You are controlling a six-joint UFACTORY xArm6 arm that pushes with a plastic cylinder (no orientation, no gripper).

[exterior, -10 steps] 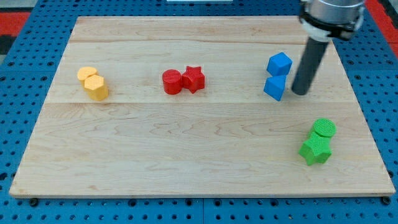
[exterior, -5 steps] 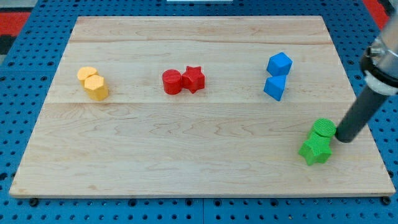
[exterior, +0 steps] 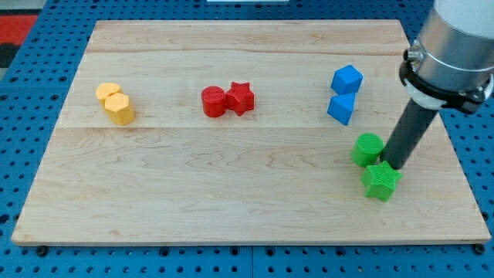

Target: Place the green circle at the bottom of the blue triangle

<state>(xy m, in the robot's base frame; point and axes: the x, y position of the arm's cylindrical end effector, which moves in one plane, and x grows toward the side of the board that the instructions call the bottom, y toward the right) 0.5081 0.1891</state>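
The green circle (exterior: 367, 149) lies at the view's right on the wooden board (exterior: 247, 193), below and slightly right of the blue triangle (exterior: 340, 109). A clear gap separates them. My tip (exterior: 395, 164) stands right against the green circle's right side, just above the green star (exterior: 380, 180). The dark rod rises up to the right from there. A blue cube-like block (exterior: 347, 79) sits directly above the blue triangle.
A red circle (exterior: 213, 101) and red star (exterior: 241, 98) touch at the board's upper middle. Two yellow blocks (exterior: 115, 103) sit together at the upper left. The board's right edge is close to the rod.
My tip swept from beside the blue blocks down to the green pair's right side, then pushed left. The green circle slid up-left off the star; the star shifted slightly left.
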